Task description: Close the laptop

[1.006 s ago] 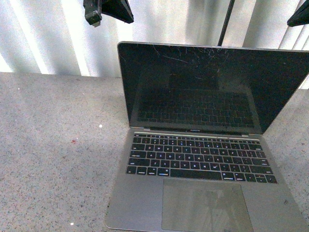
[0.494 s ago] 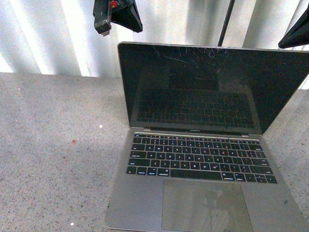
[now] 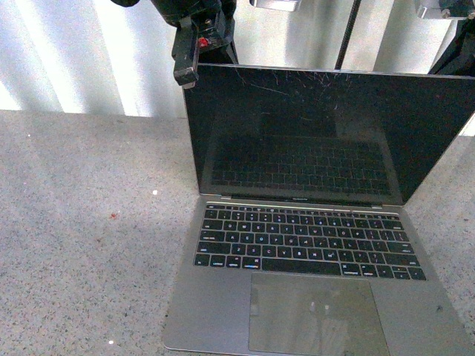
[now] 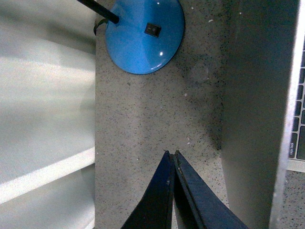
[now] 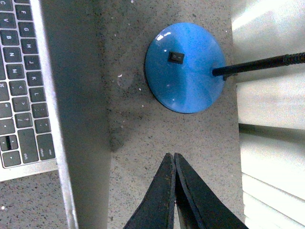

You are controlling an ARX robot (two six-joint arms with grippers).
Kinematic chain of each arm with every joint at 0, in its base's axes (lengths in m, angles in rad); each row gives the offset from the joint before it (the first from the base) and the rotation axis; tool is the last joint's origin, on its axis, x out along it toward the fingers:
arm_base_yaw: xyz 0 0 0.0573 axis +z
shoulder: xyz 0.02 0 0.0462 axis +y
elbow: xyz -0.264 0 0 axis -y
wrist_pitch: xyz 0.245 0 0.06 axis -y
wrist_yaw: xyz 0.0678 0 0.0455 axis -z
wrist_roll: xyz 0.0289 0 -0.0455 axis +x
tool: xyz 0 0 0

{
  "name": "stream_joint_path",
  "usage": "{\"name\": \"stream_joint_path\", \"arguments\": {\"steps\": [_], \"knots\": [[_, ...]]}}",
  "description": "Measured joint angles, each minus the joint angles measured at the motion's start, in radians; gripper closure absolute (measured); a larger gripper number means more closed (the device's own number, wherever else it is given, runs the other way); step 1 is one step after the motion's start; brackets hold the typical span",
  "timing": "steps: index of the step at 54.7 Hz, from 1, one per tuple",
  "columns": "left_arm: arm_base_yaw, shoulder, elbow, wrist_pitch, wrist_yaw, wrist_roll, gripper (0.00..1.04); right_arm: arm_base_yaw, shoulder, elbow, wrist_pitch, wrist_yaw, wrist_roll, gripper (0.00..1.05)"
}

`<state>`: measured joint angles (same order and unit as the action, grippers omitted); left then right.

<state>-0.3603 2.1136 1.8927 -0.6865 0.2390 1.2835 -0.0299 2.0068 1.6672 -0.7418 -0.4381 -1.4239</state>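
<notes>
The laptop (image 3: 312,245) stands open on the speckled grey counter, its scratched black screen upright and facing me, its black keys and trackpad in front. My left gripper (image 3: 185,78) is shut and empty, just behind the lid's top left corner. In the left wrist view its shut tips (image 4: 171,153) hang over the counter behind the plain grey lid (image 4: 252,109). My right gripper is mostly out of the front view at the top right. In the right wrist view its shut tips (image 5: 172,155) hover behind the lid (image 5: 78,100), empty.
A blue round lamp base (image 4: 143,33) with a black switch and black stem sits on the counter behind the laptop, also in the right wrist view (image 5: 186,67). A white ribbed wall (image 3: 67,52) lies behind. The counter (image 3: 82,237) spreads left of the laptop.
My left gripper has come down and to the right, from above the lid's left corner to right behind its top edge. The right gripper has shifted near the top right corner. The laptop has not moved.
</notes>
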Motion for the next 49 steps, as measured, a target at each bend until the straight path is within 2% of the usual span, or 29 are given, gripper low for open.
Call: {"name": "stream_joint_path", "arguments": {"steps": [49], "knots": [[-0.034, 0.002, -0.02, -0.046, -0.015, 0.056, 1.01, 0.041, 0.006, 0.037, -0.169, 0.063, 0.013, 1.02]]}}
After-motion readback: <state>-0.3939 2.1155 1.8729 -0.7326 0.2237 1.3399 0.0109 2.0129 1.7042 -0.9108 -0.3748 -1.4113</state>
